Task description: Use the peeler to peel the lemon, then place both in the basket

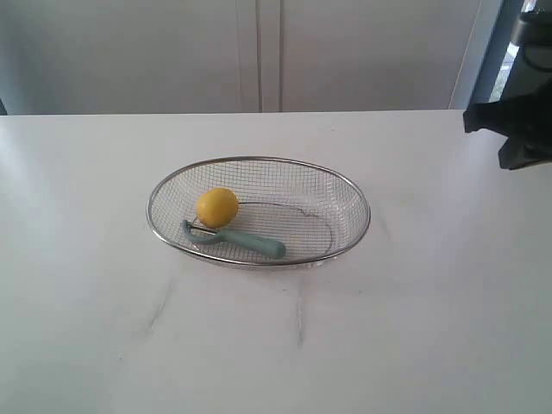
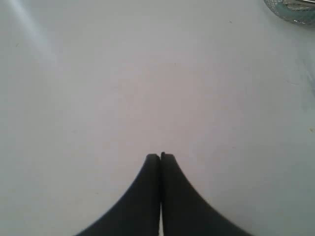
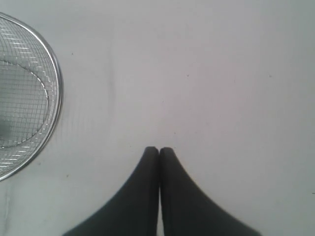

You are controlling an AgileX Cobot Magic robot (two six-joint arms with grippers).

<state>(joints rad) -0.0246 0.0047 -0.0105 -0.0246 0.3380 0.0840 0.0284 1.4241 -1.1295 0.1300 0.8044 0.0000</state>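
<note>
Tabletop (image 1: 414, 328) white, scuffed — pale wall panels (image 1: 259, 52) behind; left gripper (image 2: 160, 156), right gripper (image 3: 159, 149) closed.

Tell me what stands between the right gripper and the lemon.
Only the basket wall and rim: the lemon lies inside, the peeler beside it. Nothing covers the lemon from above. The shut right gripper hangs over table outside the rim.

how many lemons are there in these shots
1. The lemon sits in the left part of the basket in the exterior view, with the peeler lying beside it on the camera's side. Neither wrist view shows another.
</note>
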